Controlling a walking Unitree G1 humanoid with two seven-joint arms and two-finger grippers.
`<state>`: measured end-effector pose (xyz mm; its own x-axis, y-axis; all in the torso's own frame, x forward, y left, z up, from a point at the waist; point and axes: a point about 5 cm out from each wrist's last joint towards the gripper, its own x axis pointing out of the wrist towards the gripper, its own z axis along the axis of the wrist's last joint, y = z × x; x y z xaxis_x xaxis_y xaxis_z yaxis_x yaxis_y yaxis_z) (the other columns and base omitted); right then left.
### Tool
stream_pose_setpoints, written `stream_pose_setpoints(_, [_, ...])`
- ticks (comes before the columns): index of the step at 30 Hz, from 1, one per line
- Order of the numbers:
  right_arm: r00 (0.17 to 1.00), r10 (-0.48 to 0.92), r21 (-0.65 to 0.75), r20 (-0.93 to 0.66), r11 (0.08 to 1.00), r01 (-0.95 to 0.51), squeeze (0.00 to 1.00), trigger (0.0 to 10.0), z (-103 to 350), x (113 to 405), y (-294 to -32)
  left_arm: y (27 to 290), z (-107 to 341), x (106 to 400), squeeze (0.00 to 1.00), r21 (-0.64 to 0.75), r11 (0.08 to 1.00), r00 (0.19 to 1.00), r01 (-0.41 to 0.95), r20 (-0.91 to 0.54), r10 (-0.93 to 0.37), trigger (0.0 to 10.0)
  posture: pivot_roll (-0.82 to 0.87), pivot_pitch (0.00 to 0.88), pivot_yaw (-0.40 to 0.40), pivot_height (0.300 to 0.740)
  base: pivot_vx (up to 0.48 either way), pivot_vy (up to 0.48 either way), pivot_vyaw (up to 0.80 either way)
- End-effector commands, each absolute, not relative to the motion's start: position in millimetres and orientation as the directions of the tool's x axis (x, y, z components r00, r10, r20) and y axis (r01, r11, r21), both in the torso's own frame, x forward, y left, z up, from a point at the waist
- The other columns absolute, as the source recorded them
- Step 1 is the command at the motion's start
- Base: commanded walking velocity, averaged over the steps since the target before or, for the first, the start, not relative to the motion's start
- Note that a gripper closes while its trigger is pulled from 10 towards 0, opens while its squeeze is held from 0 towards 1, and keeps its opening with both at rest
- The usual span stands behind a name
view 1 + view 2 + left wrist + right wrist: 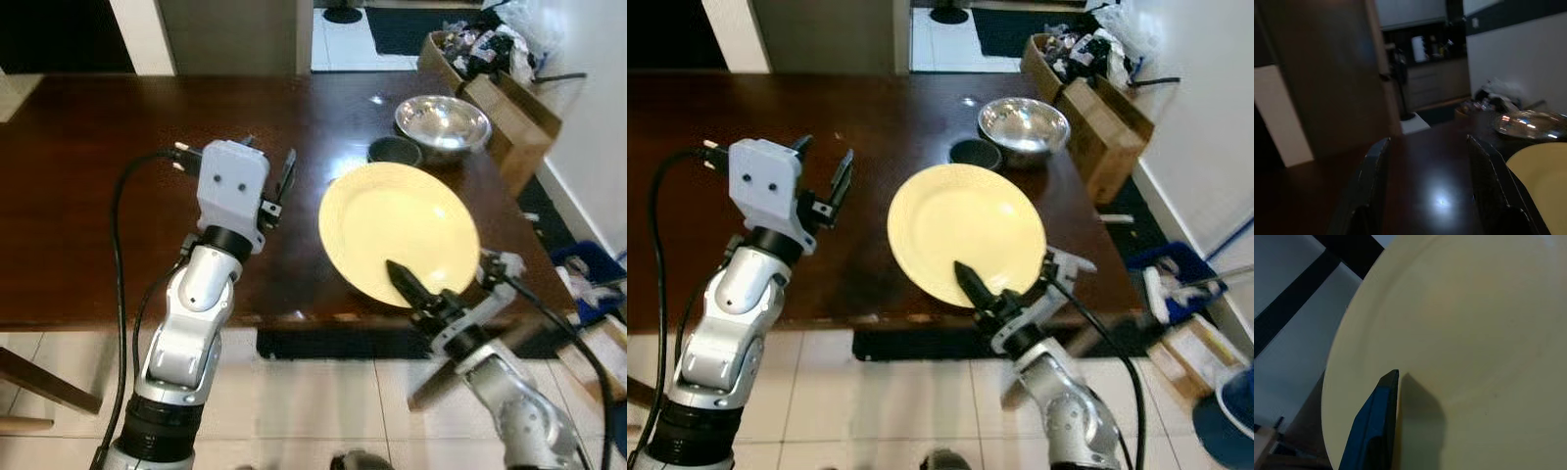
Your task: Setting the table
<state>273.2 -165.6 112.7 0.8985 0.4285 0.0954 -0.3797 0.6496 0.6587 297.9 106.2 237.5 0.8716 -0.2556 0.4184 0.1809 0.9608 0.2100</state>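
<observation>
A dark wooden table [118,196] stands on a pale tiled floor [323,411]. Past its right edge, cardboard boxes [514,122] sit against a white wall [598,108]. A dark mat [407,29] lies beyond the far edge, by what may be a doorway.

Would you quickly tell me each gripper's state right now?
Left gripper: open, empty, above the dark wooden table.
Right gripper: shut on the round yellow plate.
</observation>
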Motion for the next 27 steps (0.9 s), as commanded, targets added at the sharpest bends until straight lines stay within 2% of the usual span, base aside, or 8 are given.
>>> stream_pose_setpoints(1, [0.894, 0.443, 0.666, 0.072, 0.646, -0.374, 0.0, 10.0, 107, 271, -165, 103, 231, 296, 0.0, 0.214, 0.949, 0.876, 0.231, 0.379, -0.299, 10.0, -0.16, 0.058, 0.05, 0.74, 0.0, 0.0, 0.0])
stream_pose_setpoints(3, [0.896, 0.443, 0.657, 0.045, 0.662, -0.36, 0.0, 10.0, 102, 268, -166, 92, 224, 289, 0.0, 0.267, 0.888, 0.834, 0.373, 0.324, -0.448, 10.0, -0.16, 0.058, 0.05, 0.74, 0.0, 0.0, 0.0])
stream_pose_setpoints(4, [0.896, 0.443, 0.657, 0.045, 0.662, -0.36, 0.0, 10.0, 102, 268, -166, 92, 224, 289, 0.0, 0.267, 0.888, 0.834, 0.373, 0.324, -0.448, 10.0, -0.16, 0.058, 0.05, 0.74, 0.0, 0.0, 0.0])
stream_pose_setpoints(5, [0.901, 0.434, 0.65, 0.023, 0.678, -0.343, 0.0, 10.0, 98, 268, -168, 87, 218, 285, 0.0, 0.276, 0.855, 0.812, 0.439, 0.285, -0.509, 10.0, -0.15, 0.052, 0.048, 0.74, 0.0, 0.0, 0.0])
stream_pose_setpoints(10, [0.908, 0.42, 0.614, -0.013, 0.72, -0.324, 0.0, 10.0, 90, 268, -170, 81, 214, 282, 0.0, 0.27, 0.816, 0.782, 0.51, 0.248, -0.571, 10.0, -0.15, 0.05, 0.051, 0.74, 0.0, 0.0, 0.0])
stream_pose_setpoints(20, [0.917, 0.398, 0.583, -0.032, 0.752, -0.306, 0.0, 10.0, 86, 269, -171, 81, 220, 285, 0.0, 0.271, 0.816, 0.778, 0.51, 0.26, -0.573, 10.0, -0.15, 0.053, 0.055, 0.74, 0.0, 0.0, 0.0])
stream_pose_setpoints(27, [0.917, 0.391, 0.617, -0.08, 0.742, -0.262, 0.0, 10.0, 72, 257, -172, 81, 218, 283, 0.0, 0.277, 0.807, 0.774, 0.522, 0.243, -0.584, 10.0, -0.15, 0.06, 0.059, 0.74, 0.0, 0.0, 0.0])
